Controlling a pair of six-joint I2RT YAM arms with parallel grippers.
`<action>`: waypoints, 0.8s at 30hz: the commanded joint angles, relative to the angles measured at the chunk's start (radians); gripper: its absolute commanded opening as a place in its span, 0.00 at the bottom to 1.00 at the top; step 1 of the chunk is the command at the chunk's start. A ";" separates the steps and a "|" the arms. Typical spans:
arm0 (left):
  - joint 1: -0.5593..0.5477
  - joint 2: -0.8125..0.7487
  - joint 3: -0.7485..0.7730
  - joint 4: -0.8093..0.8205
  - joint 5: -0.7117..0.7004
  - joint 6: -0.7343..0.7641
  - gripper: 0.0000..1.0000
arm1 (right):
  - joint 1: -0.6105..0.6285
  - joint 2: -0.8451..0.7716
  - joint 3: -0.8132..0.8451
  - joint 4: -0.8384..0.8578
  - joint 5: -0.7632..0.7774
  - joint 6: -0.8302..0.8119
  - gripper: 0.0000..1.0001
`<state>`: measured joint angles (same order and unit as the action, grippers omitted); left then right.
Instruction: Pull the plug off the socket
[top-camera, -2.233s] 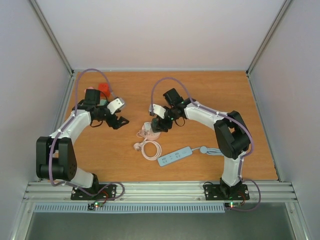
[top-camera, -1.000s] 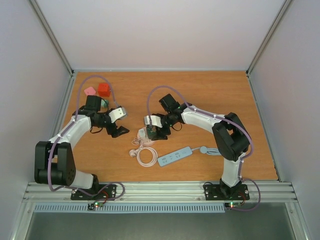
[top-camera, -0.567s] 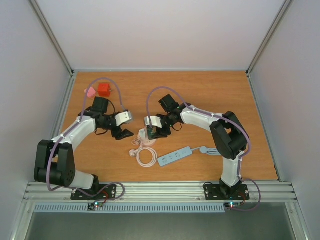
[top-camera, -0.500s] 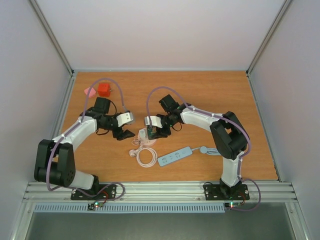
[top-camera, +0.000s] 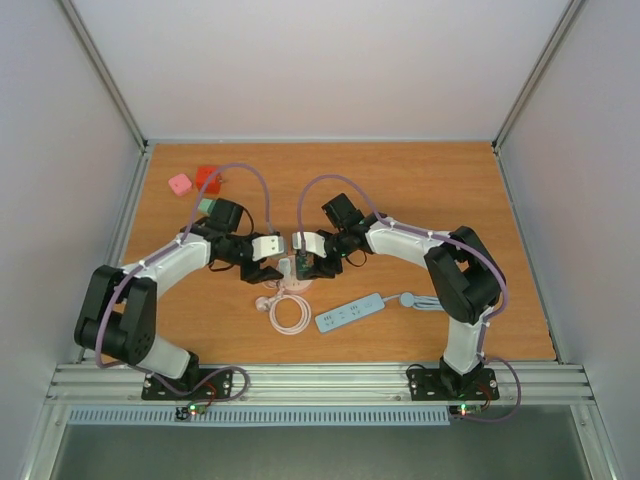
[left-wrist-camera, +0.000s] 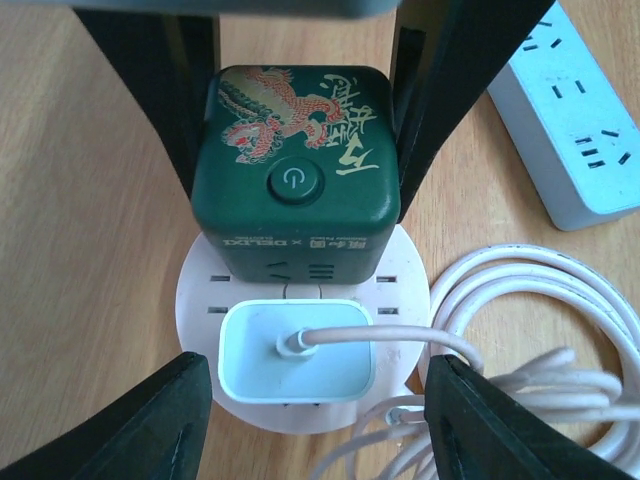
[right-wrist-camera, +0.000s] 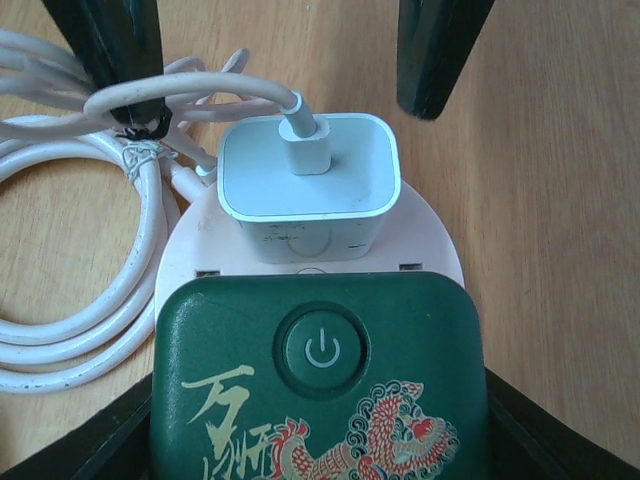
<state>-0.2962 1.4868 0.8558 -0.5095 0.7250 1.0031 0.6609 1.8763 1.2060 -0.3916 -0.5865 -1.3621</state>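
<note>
Green socket cube (left-wrist-camera: 295, 170) is pinched by the right claw (right-wrist-camera: 318, 380); the left claw (left-wrist-camera: 317, 360), spread wide, straddles the white plug (left-wrist-camera: 297, 350).

Green cube (left-wrist-camera: 296, 170), power sign, Chinese calligraphy

Wooden table (top-camera: 420, 190), socket (left-wrist-camera: 196, 300), power strip (top-camera: 350, 313), coiled cable (left-wrist-camera: 540, 385)

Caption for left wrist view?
Left gripper open astride the white plug; right gripper clamps the green cube.
</note>
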 joint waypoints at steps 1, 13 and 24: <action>-0.033 0.031 -0.015 0.068 -0.011 0.043 0.61 | 0.002 -0.015 -0.029 -0.030 -0.006 0.036 0.38; -0.054 0.043 -0.017 0.090 -0.008 0.043 0.43 | 0.002 -0.004 -0.024 -0.047 0.011 0.020 0.27; -0.050 0.019 0.024 0.079 0.123 -0.030 0.29 | 0.002 0.001 -0.026 -0.065 0.050 0.014 0.18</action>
<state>-0.3420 1.5242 0.8494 -0.4370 0.7494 0.9909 0.6609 1.8725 1.2011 -0.3912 -0.5781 -1.3514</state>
